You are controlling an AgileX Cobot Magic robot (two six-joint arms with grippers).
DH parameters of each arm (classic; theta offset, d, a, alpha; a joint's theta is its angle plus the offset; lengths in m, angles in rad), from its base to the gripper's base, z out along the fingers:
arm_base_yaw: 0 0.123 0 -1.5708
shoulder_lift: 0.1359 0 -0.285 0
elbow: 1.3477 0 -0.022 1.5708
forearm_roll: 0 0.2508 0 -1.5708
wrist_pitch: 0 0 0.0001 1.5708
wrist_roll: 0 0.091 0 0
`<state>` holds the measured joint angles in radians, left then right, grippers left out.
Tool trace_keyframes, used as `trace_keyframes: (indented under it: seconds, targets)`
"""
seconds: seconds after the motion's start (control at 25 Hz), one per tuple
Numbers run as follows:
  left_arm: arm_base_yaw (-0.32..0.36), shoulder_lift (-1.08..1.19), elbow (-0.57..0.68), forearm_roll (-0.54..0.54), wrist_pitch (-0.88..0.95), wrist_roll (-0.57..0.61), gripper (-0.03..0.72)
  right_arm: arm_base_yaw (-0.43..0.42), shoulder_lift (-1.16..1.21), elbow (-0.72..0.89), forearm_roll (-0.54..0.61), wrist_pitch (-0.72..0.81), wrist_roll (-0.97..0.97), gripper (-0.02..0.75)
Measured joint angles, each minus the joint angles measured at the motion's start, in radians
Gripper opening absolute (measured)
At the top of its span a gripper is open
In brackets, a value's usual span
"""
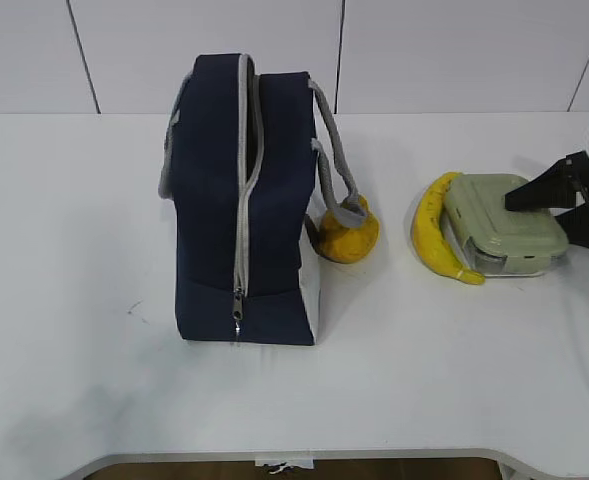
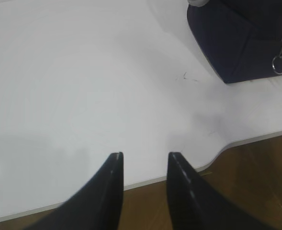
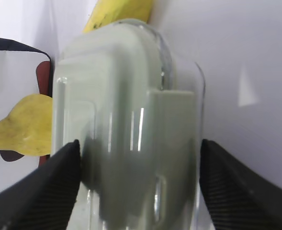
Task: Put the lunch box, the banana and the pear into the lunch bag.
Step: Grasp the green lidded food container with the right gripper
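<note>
Your right tool point(image 1: 581, 206) stands apart around the lunch box point(image 1: 502, 223), not yet clamped; your left tool point(image 2: 144, 160) is apart and empty. Nothing is packed: the banana point(image 1: 436, 232) at 9 o'clock of the box, the pear point(image 1: 348, 234) and the box lie outside the zipped lunch bag point(image 1: 242, 200).

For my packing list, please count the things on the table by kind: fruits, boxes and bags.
Fruits: 2, the banana and the pear
Boxes: 1, the lunch box
Bags: 1, the lunch bag
Total: 4
</note>
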<state>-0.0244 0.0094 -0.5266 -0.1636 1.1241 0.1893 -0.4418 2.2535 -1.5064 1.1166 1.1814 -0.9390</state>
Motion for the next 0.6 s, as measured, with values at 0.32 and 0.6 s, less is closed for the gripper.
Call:
trace_keyframes:
  seconds: [0.32, 0.6]
  targets:
    - [0.0, 0.0, 0.0, 0.0, 0.0, 0.0, 0.24, 0.0, 0.001, -0.002, 0.008, 0.0, 0.0, 0.521]
    - [0.0, 0.0, 0.0, 0.0, 0.0, 0.0, 0.24, 0.0, 0.001, -0.004, 0.011, 0.017, 0.023, 0.42]
